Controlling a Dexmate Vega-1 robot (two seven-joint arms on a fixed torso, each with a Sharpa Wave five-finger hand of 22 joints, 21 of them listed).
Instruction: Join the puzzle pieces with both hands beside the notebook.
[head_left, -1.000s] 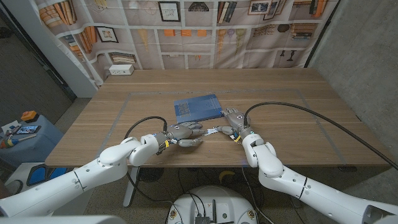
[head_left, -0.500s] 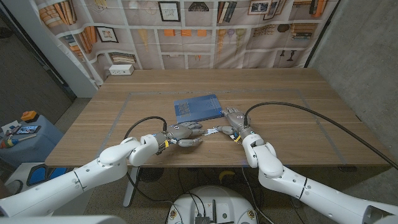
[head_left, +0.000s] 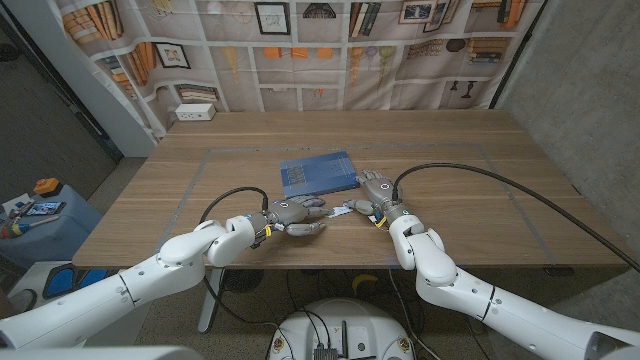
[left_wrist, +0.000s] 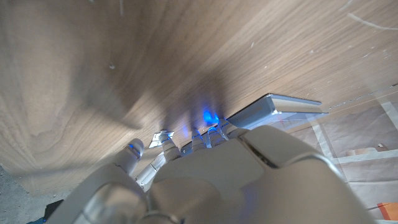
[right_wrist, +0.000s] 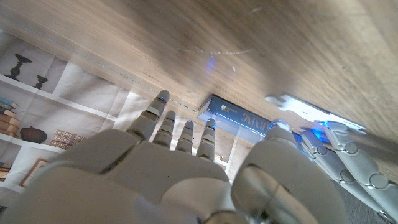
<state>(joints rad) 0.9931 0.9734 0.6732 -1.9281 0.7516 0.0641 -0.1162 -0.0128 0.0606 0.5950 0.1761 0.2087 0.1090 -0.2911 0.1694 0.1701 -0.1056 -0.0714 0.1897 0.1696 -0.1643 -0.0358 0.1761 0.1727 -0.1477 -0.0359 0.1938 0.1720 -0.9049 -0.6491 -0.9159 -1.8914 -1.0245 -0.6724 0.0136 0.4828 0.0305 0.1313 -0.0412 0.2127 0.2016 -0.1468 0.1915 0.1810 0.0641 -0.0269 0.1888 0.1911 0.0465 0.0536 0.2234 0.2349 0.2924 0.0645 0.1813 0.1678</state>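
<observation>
Wooden table (head_left: 470, 190) spreads wide under both white robot arms, with a printed bookshelf backdrop (head_left: 330, 40) hanging behind its far edge. Blue notebook (head_left: 317, 172) lies closed on the table near the middle, and it serves as the landmark for everything else.

Just in front of the notebook, toward the robot, the two hands meet. The left hand (head_left: 295, 215) sits in front of the notebook's near left corner, its fingers extended and reaching toward the other hand. The right hand (head_left: 380, 200) sits just beside the notebook's near right corner, fingers extended away from the robot and thumb toward the left hand.

Between the two hands, just in front of the notebook's near edge, lie the small pale puzzle pieces (head_left: 345, 210). In the right wrist view the puzzle pieces (right_wrist: 314, 113) show as a thin flat white shape against the table, with the left hand's fingertips (right_wrist: 323, 134) touching its edge and the right hand's thumb close by. Neither hand pinches the pieces; both hands are open or nearly so.
</observation>
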